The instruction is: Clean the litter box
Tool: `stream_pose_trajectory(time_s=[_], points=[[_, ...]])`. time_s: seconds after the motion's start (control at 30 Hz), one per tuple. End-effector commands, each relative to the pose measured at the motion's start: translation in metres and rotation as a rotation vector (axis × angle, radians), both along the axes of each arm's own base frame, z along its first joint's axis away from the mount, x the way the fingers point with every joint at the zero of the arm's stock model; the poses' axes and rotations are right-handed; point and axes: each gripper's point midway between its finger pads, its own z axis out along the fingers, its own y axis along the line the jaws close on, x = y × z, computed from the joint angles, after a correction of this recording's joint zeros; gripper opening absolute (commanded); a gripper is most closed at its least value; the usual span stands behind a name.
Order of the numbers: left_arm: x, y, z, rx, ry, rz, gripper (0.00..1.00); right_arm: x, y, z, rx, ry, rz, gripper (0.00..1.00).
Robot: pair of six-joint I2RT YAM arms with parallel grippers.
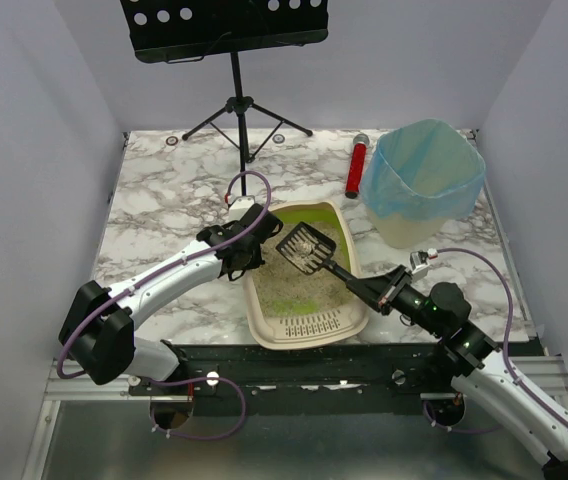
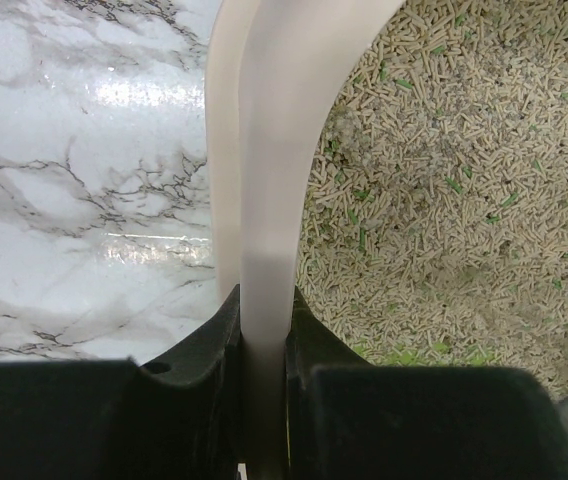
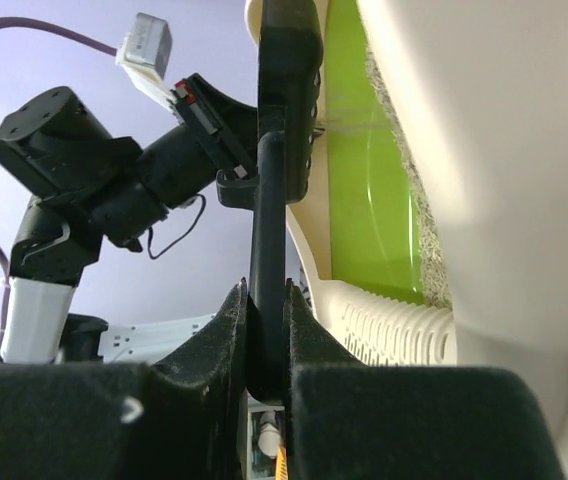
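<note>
Black fingers of the left gripper (image 2: pixel 264 345) pinch the beige plastic rim of the shallow, lime-lined litter box (image 2: pixel 264 200). It sits on the marble-patterned table (image 1: pixel 164 200) between the two arms, with its slotted grille (image 1: pixel 309 324) toward the bases. Clamped in the right gripper (image 3: pixel 266 330) is the handle of the black slotted plastic scoop (image 1: pixel 306 247), whose head hangs over the tan granules (image 2: pixel 444 180) at the far end. This looks like the scooping step: dip the leading edge shallowly, drag slowly, let loose litter sift through, then lift level toward the blue-bagged bin (image 1: pixel 424 180). A firm left hold stops the tray sliding.
</note>
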Motion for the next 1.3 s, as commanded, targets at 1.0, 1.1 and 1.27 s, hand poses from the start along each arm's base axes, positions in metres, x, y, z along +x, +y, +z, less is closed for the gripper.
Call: stream_pose_trajectory(time_s=[1.0, 1.1, 1.27], points=[[0.025, -0.012, 0.045, -0.133, -0.183, 0.034, 0.04, 0.001, -0.003, 0.015, 0.053, -0.061, -0.017, 0.01], [0.026, -0.011, 0.045, -0.134, -0.192, 0.038, 0.04, -0.013, 0.004, -0.005, -0.056, 0.040, 0.072, 0.01], [0.025, -0.011, 0.047, -0.134, -0.190, 0.036, 0.04, -0.006, 0.000, 0.016, 0.008, -0.075, 0.030, 0.01]])
